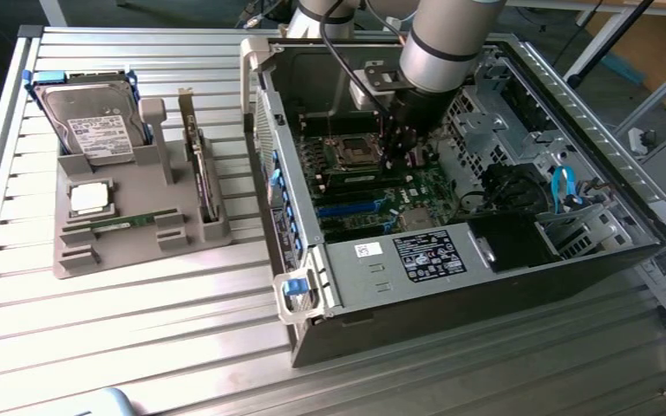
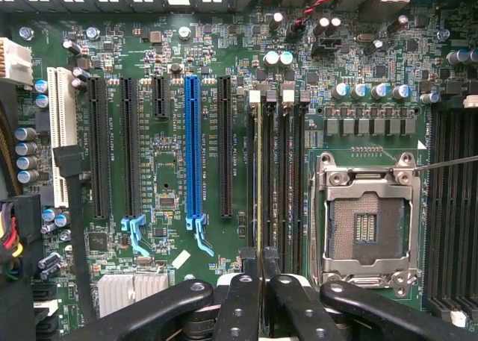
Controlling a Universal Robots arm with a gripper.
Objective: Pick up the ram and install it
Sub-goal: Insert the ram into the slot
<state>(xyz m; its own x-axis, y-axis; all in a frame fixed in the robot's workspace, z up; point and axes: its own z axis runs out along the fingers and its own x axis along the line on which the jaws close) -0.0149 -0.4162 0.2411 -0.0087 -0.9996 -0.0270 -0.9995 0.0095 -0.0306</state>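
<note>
In the wrist view the ram (image 2: 259, 177) shows edge-on as a thin yellow-green line. It stands over the first of several black memory slots (image 2: 287, 177), beside the open silver processor socket (image 2: 366, 221). My gripper (image 2: 259, 270) is shut on the ram's upper edge, with its black fingers (image 2: 237, 304) pressed close on either side. Whether the ram is fully seated in its slot I cannot tell. In the exterior view the gripper (image 1: 397, 160) reaches down into the open computer case (image 1: 472, 251), just beside the processor socket (image 1: 350, 152).
A grey tray (image 1: 136, 251) at the exterior view's left holds a hard drive (image 1: 96, 126), a square silver processor (image 1: 90, 198), an upright expansion card (image 1: 200, 173) and a thin green stick (image 1: 122, 222). Case walls, drive cages and cables (image 1: 564, 191) surround the arm.
</note>
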